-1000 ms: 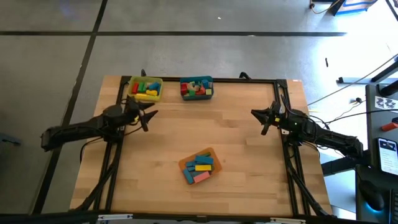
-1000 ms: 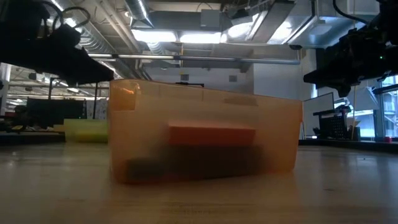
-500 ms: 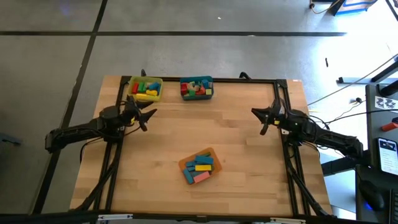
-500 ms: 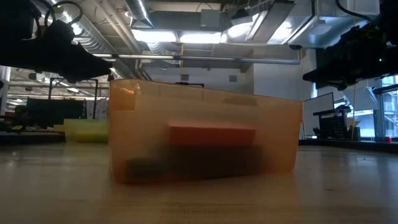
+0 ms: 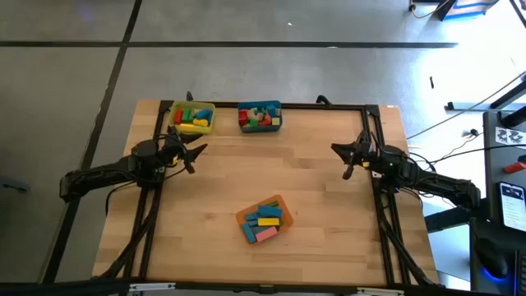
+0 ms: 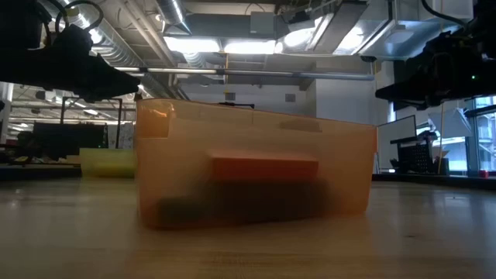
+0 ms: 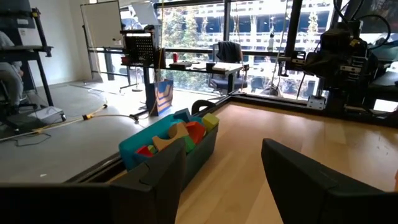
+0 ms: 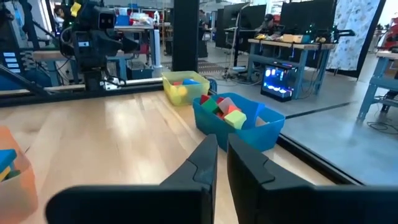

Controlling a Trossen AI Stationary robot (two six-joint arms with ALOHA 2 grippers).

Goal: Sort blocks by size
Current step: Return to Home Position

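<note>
Well, your table (image 5: 320, 197) carries no loose pieces that the high view can show, so the sorting looks finished or very nearly so, and what remains is only to park both arms. Along the far edge the yellow bin (image 5: 194, 104) and the blue bin (image 5: 260, 103) sit side by side, while the orange bin (image 5: 276, 199) lies well apart from them, toward the near edge at mid-table. All the blocks (image 5: 265, 220) you can see rest inside these three bins; whether each sits with its proper size you cannot check from here. Your left gripper (image 5: 197, 156) hovers near the yellow bin with its fingers (image 7: 155, 177) partly open and empty. Your right gripper (image 5: 339, 160) hangs over the table's right side, its fingers (image 8: 202, 162) drawn almost together around nothing. Compared with a second ago, the left arm has risen slightly, whereas the right arm and all three bins look unchanged.
</note>
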